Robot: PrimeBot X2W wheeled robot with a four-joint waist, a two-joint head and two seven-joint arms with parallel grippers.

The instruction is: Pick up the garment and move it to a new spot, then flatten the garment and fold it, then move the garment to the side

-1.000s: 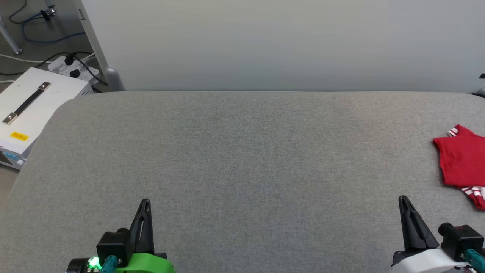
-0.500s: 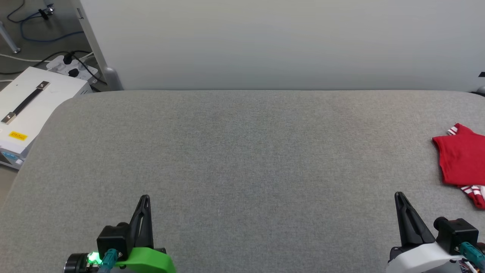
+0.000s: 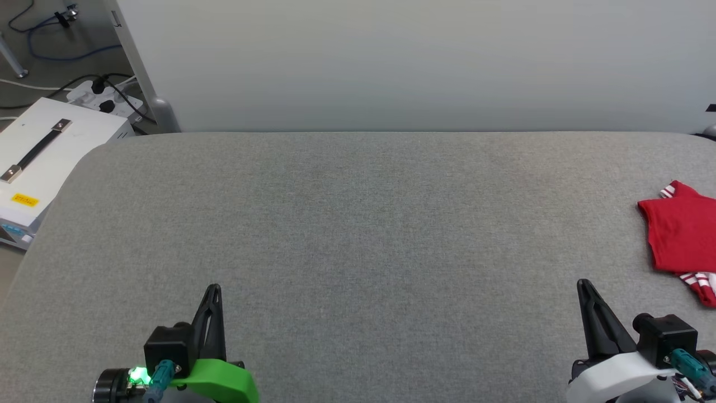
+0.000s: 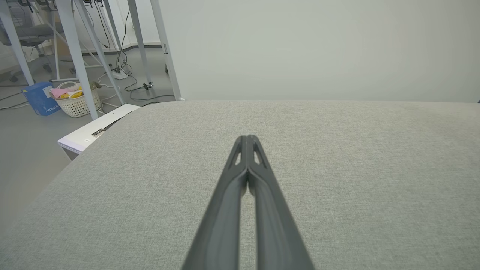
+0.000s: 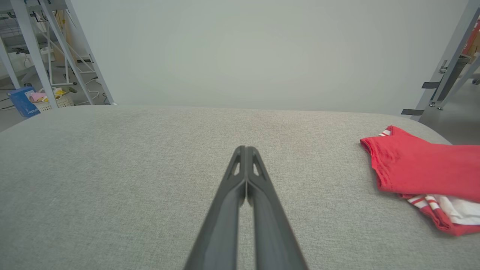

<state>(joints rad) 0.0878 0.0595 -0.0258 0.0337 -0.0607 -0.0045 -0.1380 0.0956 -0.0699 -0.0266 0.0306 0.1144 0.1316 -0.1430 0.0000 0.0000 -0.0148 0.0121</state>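
Big grey padded table (image 3: pixel 358 224), plain wall (image 3: pixel 391 61) behind. My left gripper (image 3: pixel 213 289) and right gripper (image 3: pixel 583 284) are both clenched on nothing. The red shirt (image 3: pixel 679 235) lies folded by the table's right edge; I reckon a clumsy sideways grab could shove it off.

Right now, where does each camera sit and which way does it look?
Head view: on the robot's head, looking forward and down at the grey table; left gripper lower left, right gripper lower right, both shut.
Left wrist view: on the left wrist, looking along its shut fingers over the table to a wall.
Right wrist view: on the right wrist, likewise.
Head and right wrist views share the red garment.
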